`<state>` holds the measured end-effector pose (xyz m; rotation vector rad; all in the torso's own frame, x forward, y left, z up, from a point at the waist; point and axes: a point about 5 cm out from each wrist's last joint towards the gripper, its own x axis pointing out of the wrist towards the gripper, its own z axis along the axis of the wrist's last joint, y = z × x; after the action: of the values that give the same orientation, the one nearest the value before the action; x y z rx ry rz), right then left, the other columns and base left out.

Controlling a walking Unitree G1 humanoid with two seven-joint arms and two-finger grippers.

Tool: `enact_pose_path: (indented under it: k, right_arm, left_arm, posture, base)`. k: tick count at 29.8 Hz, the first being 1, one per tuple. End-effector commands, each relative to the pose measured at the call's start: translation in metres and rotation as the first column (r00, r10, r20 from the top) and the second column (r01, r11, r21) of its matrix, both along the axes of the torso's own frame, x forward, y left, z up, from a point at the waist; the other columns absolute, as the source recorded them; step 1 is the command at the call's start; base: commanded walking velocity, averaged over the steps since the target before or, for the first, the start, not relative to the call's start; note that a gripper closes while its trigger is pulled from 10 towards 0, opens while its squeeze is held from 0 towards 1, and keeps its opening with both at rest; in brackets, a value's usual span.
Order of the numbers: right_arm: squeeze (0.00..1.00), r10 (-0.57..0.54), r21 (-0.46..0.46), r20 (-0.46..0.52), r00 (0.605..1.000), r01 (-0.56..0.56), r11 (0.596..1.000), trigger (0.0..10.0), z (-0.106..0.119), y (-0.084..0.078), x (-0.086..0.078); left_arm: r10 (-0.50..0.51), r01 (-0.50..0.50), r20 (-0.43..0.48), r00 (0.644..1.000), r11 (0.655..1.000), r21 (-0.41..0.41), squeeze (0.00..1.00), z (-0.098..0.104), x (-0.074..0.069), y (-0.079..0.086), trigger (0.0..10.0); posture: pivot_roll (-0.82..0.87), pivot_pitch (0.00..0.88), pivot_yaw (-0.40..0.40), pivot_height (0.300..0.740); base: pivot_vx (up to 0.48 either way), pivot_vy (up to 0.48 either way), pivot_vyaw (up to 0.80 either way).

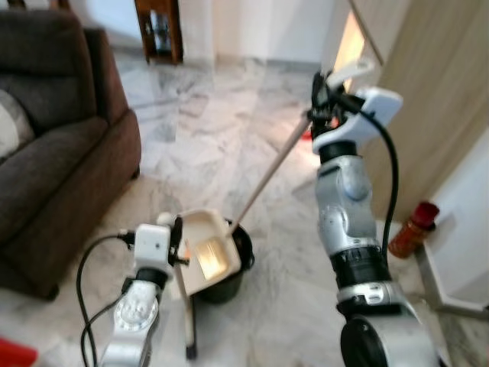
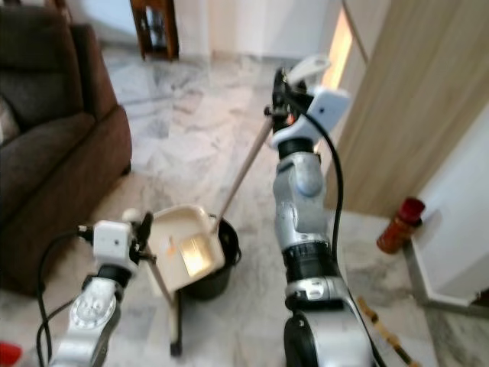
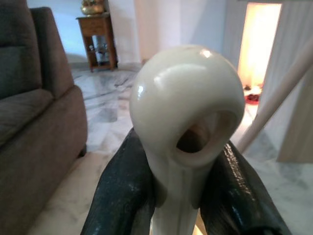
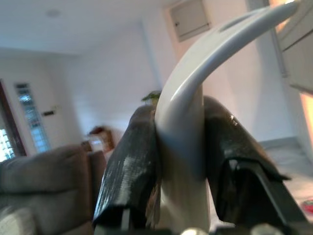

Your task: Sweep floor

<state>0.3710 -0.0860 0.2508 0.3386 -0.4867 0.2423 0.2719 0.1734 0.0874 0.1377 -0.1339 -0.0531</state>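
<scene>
Flanking the marble floor (image 1: pixel 214 138) on the robot's left is a brown sofa (image 1: pixel 53 145). The right gripper (image 1: pixel 325 95) is clamped on the dustpan handle (image 1: pixel 271 172), raised high, its lower end over the black bin (image 1: pixel 229 279). The left gripper (image 1: pixel 177 241) is closed on the broom handle (image 3: pixel 183 122), with the cream dustpan (image 1: pixel 206 248) tilted over the bin.

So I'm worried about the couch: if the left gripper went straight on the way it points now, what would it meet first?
Probably bare marble floor, not the couch, which lies off to one side. The left gripper holds the broom handle; beyond it the way looks free toward the far wall, though depth is unclear.
</scene>
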Motion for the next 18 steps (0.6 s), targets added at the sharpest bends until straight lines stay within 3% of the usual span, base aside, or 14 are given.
enact_pose_path:
  k: [1,8,18]
  right_arm:
    - [0.0,-0.013,0.067,0.066,0.998,0.009,0.998,10.0,0.0185,-0.0074,-0.0023]
    - [0.0,-0.008,0.065,0.065,0.998,0.004,0.998,10.0,0.0185,-0.007,-0.0025]
    - [0.0,0.004,0.056,0.076,0.997,-0.008,0.998,10.0,0.0198,-0.0053,-0.004]
  left_arm:
    - [-0.011,0.009,0.062,0.998,1.0,0.024,0.0,0.0123,0.0039,-0.0029,10.0]
    - [-0.01,0.008,0.067,0.998,1.0,0.023,0.0,0.0128,0.0041,-0.0026,10.0]
    - [-0.012,0.011,0.086,0.996,1.0,0.015,0.0,0.0153,0.0037,-0.0035,10.0]
  posture:
    - [0.02,0.0,-0.006,0.74]
    - [0.02,0.0,-0.006,0.74]
    - [0.02,0.0,-0.007,0.74]
  base:
    - [0.349,0.0,0.0]
    - [0.35,0.0,0.0]
    - [0.0,0.0,0.0]
